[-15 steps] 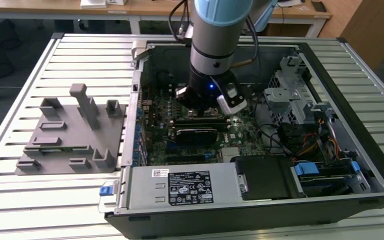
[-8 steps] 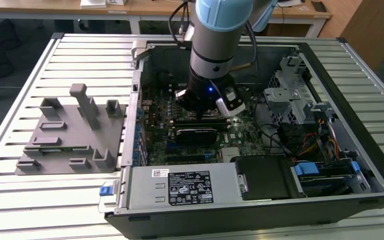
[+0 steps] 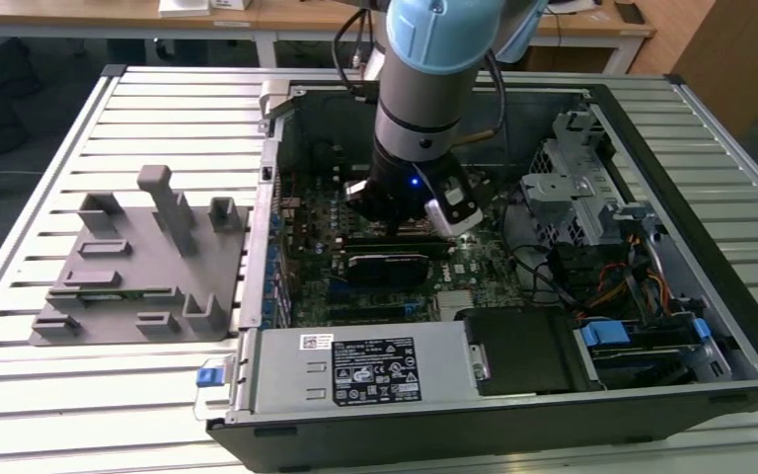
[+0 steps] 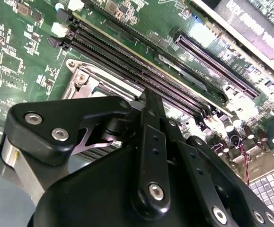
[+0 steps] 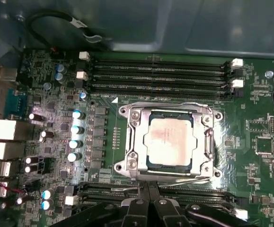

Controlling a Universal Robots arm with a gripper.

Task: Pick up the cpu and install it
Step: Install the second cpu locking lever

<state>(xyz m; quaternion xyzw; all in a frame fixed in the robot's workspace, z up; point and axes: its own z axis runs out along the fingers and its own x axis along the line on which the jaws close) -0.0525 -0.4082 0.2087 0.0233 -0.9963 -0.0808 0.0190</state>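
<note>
Sitting flat in the silver metal socket frame (image 5: 170,142) on the green motherboard (image 5: 103,142) is the small square silvery-topped cpu (image 5: 169,140), inside the open black computer case (image 3: 695,395); being square, it shows no long axis. The black gripper (image 5: 148,201) hovers just beside the socket; its jaws are shut. A white label (image 3: 316,342) on the power supply (image 3: 352,375) is unreadable.

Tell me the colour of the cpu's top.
Silvery white with a faint pinkish smear, best seen in the first wrist view, where the cpu sits in its socket.
</note>
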